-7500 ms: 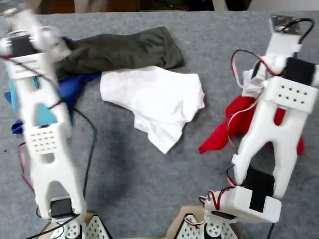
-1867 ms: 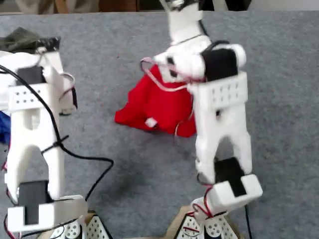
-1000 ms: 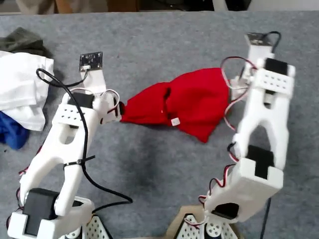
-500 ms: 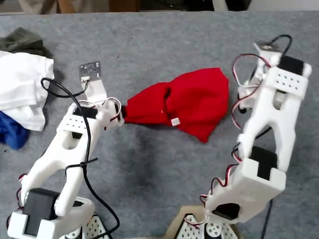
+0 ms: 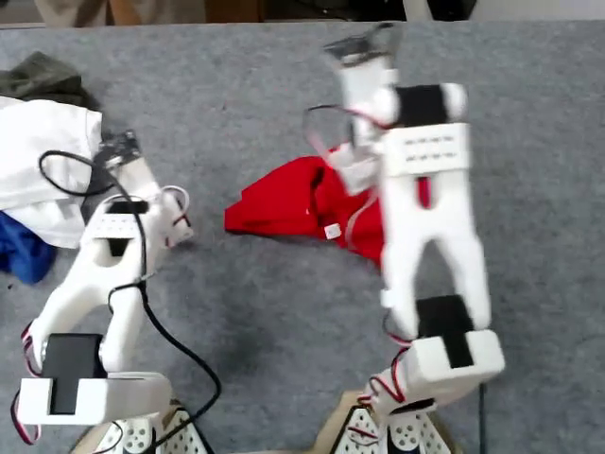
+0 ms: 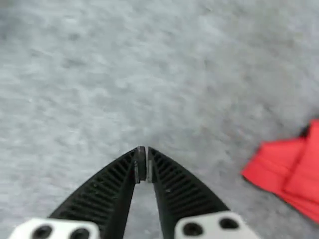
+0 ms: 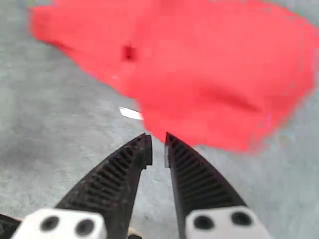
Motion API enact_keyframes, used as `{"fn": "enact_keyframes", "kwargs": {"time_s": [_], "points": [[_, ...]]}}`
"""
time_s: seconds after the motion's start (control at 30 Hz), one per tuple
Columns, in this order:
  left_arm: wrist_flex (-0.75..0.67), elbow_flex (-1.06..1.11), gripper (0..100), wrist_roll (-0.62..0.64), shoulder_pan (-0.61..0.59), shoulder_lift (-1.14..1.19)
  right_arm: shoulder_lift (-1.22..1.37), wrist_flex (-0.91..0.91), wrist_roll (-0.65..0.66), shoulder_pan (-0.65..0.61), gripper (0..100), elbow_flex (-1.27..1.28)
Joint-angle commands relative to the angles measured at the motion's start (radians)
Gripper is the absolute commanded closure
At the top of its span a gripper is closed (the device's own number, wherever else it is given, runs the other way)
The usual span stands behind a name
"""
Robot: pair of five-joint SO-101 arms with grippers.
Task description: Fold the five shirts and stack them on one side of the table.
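A red shirt [image 5: 279, 203] lies bunched at the middle of the grey table, with a small white tag showing. My right arm [image 5: 425, 180] stands over its right part. In the right wrist view my right gripper [image 7: 157, 139] hangs above the near edge of the red shirt [image 7: 199, 64], the jaws only a sliver apart. My left arm [image 5: 104, 255] stands to the left of the shirt. My left gripper [image 6: 141, 152] is shut on nothing above bare table, apart from the red shirt [image 6: 289, 174].
A white shirt [image 5: 43, 161], an olive shirt [image 5: 43, 74] and a blue shirt [image 5: 21, 248] lie heaped at the table's left edge. The grey felt table [image 5: 236, 322] has free room in front of the red shirt and to the right of my right arm.
My left gripper moved leftward from the red shirt's left end, came down to the table and shut. My right arm swung left over the shirt, hiding its right side, so the shirt looks narrower.
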Motion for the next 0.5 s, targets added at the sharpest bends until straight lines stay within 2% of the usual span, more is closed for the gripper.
{"fn": "enact_keyframes", "kwargs": {"time_s": [0.0, 0.13, 0.33, 0.47], "points": [[-0.02, -0.037, 98, 0.005, -0.054, 0.001, 0.068, -0.083, -0.003, -0.128, 93.5, -0.047], [-0.02, -0.038, 98, 0.005, -0.08, 0.004, 0.234, -0.106, 0.003, -0.22, 92.4, -0.147], [-0.014, -0.044, 98, 0.005, -0.124, -0.002, 0.503, -0.068, 0.003, -0.289, 76.5, -0.464], [-0.014, -0.069, 98, 0.009, -0.175, 0.001, 0.693, 0.008, -0.002, -0.338, 78.7, -0.664]]}}
